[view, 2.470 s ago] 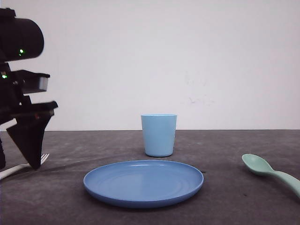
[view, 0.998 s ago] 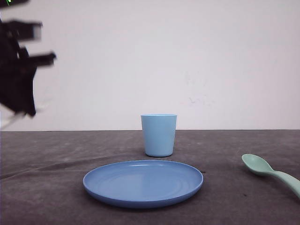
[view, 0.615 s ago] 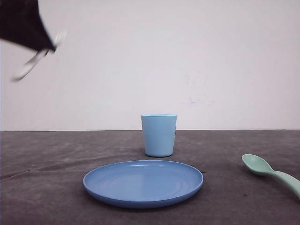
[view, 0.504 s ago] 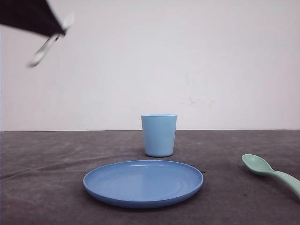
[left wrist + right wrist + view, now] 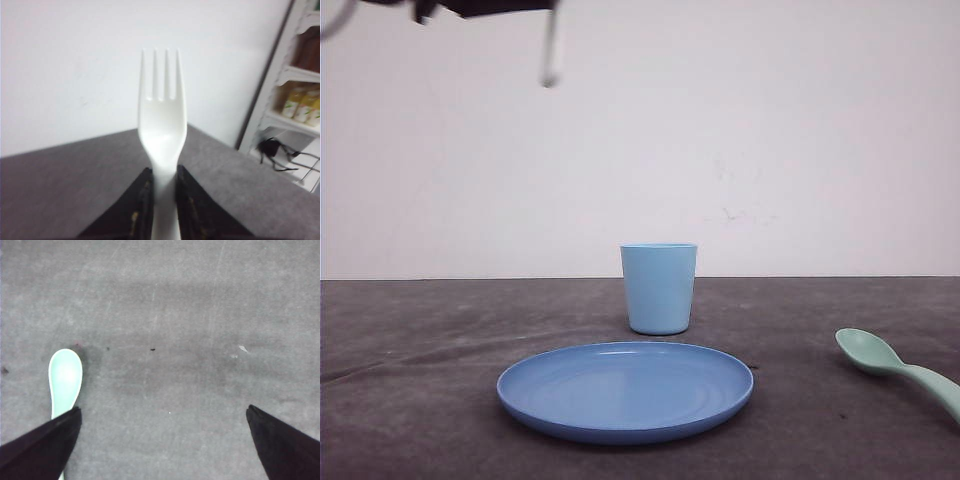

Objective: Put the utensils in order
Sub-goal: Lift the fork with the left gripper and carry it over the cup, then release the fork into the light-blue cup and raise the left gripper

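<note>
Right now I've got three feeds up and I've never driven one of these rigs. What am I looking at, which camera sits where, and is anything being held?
This is a two-armed robot at a grey table. The front view looks forward over the table, with the left arm on the left. The other two cameras ride on the wrists and look out past each arm's own black fingers.

On the table stand a light blue cup and, nearer the camera, a round blue plate. A mint-green spoon lies to the right.

The left gripper is shut on a white fork, tines pointing away from the wrist. In the front view, the fork hangs blurred high at the top left.

The right gripper is open above the table, with the spoon's bowl beside one finger. It holds nothing.
</note>
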Motion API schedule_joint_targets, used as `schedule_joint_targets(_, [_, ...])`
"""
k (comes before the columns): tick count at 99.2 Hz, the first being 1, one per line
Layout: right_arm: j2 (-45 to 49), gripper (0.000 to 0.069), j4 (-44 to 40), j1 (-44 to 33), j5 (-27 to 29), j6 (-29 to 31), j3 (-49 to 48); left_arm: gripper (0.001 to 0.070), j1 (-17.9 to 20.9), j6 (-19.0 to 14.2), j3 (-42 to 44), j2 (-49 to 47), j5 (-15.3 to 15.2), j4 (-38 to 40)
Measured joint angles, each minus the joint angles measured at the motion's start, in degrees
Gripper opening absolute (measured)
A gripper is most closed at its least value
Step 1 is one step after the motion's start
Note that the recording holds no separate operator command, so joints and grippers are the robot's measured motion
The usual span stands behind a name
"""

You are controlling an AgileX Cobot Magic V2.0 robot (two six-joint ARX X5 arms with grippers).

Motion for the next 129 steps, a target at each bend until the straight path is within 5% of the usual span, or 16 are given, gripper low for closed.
schedule_joint_targets(53, [0.0, 0.0666, -0.28, 0.0, 0.0, 0.02, 0.0, 0.0046, -2.86, 2.01, 0.04, 30.53, 0.02, 35.65])
schedule_joint_targets(116, [0.0, 0.0666, -0.66, 0.0, 0.0, 0.04, 0.0, 0.0047, -3.39, 2.73, 2.34, 39.6, 0.02, 29.14])
schedule_joint_targets(129, [0.0, 0.0666, -0.7, 0.0, 0.0, 0.04, 0.0, 0.0131, -3.39, 2.84, 2.36, 39.6, 0.02, 29.18])
